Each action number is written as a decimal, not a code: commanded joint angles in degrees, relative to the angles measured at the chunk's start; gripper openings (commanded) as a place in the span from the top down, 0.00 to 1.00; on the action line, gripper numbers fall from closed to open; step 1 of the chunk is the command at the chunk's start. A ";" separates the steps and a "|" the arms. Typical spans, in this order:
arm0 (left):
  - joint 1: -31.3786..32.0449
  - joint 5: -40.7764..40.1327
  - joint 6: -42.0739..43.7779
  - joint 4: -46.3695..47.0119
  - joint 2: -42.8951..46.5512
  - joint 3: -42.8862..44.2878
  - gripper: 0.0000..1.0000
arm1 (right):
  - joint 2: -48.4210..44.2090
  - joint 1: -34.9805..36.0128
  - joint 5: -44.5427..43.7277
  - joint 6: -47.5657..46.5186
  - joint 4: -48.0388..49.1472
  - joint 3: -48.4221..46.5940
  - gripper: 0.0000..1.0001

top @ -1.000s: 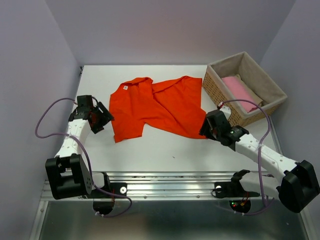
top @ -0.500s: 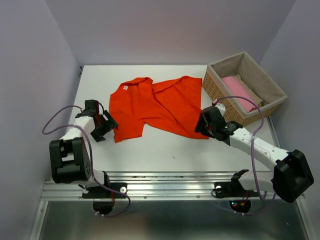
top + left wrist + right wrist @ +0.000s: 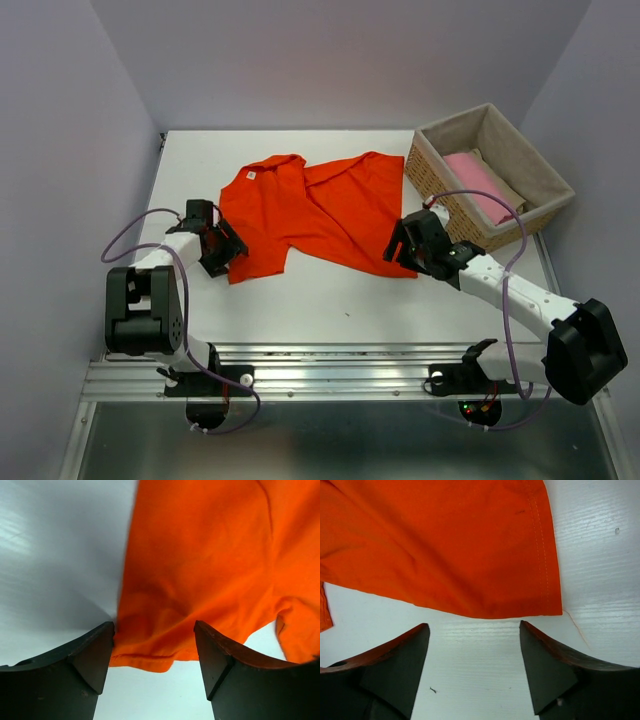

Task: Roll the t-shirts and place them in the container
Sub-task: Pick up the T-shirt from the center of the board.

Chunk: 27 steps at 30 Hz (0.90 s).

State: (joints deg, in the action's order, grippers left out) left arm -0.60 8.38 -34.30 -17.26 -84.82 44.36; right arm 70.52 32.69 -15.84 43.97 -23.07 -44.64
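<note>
A bright orange-red t-shirt [image 3: 310, 212] lies crumpled and partly folded on the white table. My left gripper [image 3: 228, 252] is open at the shirt's near-left corner; in the left wrist view [image 3: 152, 650] the hem [image 3: 150, 657] lies between the spread jaws, unpinched. My right gripper [image 3: 398, 250] is open at the shirt's near-right corner; in the right wrist view [image 3: 472, 645] the hemmed edge [image 3: 540, 600] lies just beyond the jaws, with bare table between them. A pale pink t-shirt [image 3: 478, 185] lies folded in the basket.
A wicker basket [image 3: 432, 172] with a beige liner stands at the back right of the table. Purple walls close in the left, back and right. A metal rail [image 3: 330, 370] runs along the table's near edge, by the arm bases.
My left gripper has moved right, from off the shirt to its near-left corner. My right gripper has shifted left along the near-right hem. The shirt has not moved.
</note>
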 commanded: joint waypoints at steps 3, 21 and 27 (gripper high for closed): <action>2.88 2.51 -0.68 3.98 -5.09 1.43 0.29 | -1.53 0.01 -1.03 2.96 0.93 -1.06 0.09; 5.52 -0.12 -2.96 5.48 4.12 2.93 1.00 | -9.17 0.01 -0.33 28.61 3.56 10.97 0.09; 5.35 -1.35 -3.93 4.52 7.82 3.01 1.00 | -11.55 0.01 -3.32 38.82 11.80 18.53 0.14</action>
State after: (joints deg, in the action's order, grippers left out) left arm 4.86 8.99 -37.28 -12.38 -79.46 47.59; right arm 59.94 32.69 -16.03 73.93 -18.57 -29.26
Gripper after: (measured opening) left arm 0.037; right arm 0.868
